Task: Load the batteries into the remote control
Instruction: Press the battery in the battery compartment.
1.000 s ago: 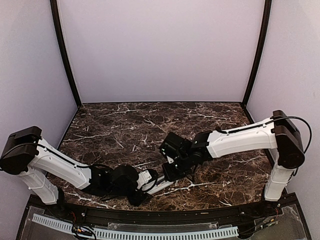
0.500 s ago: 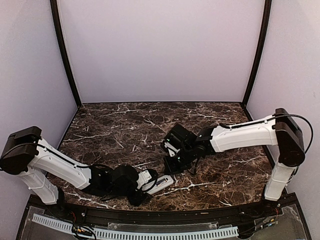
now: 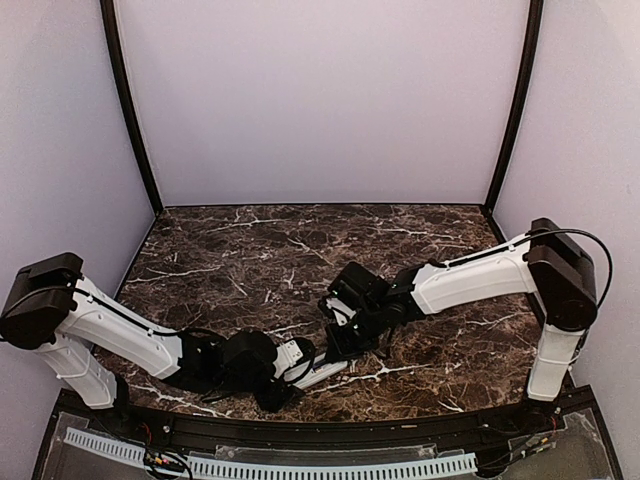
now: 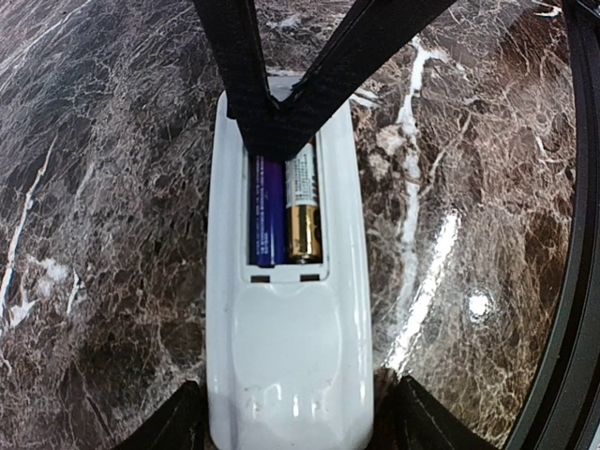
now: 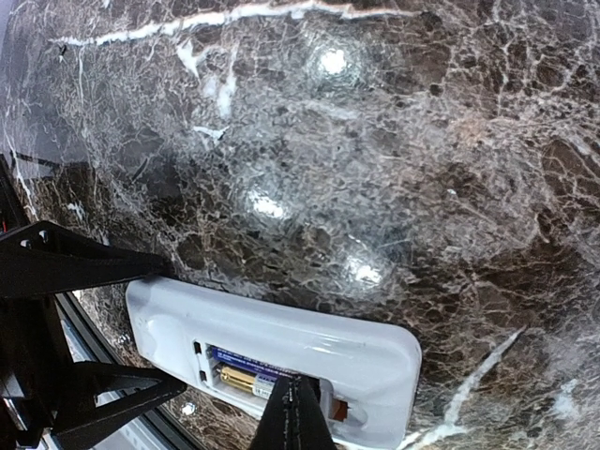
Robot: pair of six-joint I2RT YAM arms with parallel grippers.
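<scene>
The white remote control (image 4: 286,347) lies back-up on the marble table, its battery bay uncovered. Two batteries lie side by side in the bay, a blue one (image 4: 266,211) and a gold one (image 4: 304,223). My left gripper (image 4: 291,424) clamps the remote's near end, one black finger against each long side. My right gripper (image 5: 295,412) is shut, its joined tips pressing down on the gold battery (image 5: 239,378) beside the blue one (image 5: 246,361). In the top view both grippers meet at the remote (image 3: 322,370) near the table's front edge.
Dark marble tabletop (image 3: 260,260) stretches behind the arms, bounded by pale walls on three sides. The table's black front rim (image 5: 56,328) runs close beside the remote.
My right gripper's jaws went from slightly apart to shut. It lifted a little off the remote, then came back down onto the battery bay. The left arm and remote stayed still.
</scene>
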